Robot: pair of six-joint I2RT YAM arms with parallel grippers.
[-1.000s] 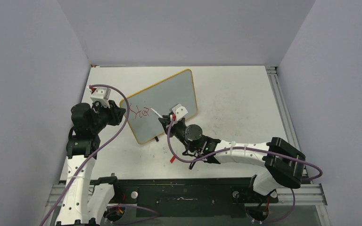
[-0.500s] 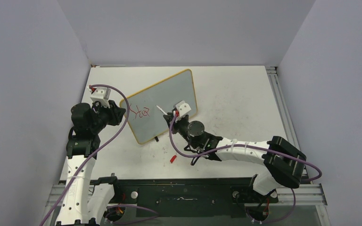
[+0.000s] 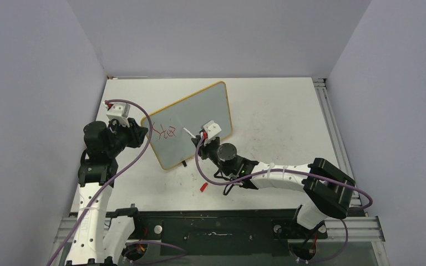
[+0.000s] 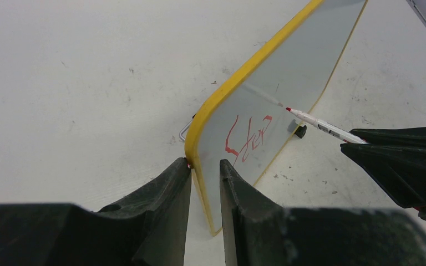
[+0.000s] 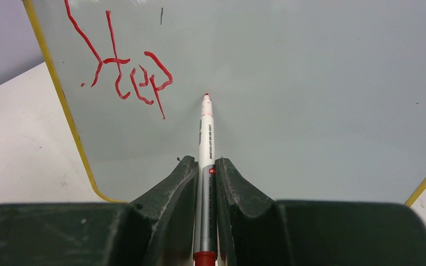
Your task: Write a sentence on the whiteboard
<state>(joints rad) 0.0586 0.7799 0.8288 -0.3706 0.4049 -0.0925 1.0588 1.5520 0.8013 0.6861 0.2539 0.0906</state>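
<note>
Whiteboard: pale grey-white rectangle with rounded corners and a thin yellow-orange frame. It stands tilted on its edge on the white surface, between the two arms.
Sentence: thin red handwritten script near the board's left end, one word reading roughly "Step". The rest of the face is bare, so most of the writing looks undone.
Left claw: pressed in on the whiteboard's yellow corner edge, with the frame running between its fingers.
Right claw: pinching a slim white marker with a red tip, low on the barrel. The tip points at the bare face just right of the script; whether it touches cannot be told.
Small red cap-like piece: lying on the surface near the right arm, apart from the board.
Board handling: probably light, stiff and slick-faced, so it may tip or slide under pen pressure. The frame edge is the sensible hold; gripping the face would smear fresh ink.
Marker handling: light, with a smooth barrel that could twist in the pinch, so gentle pressure seems wise.
</note>
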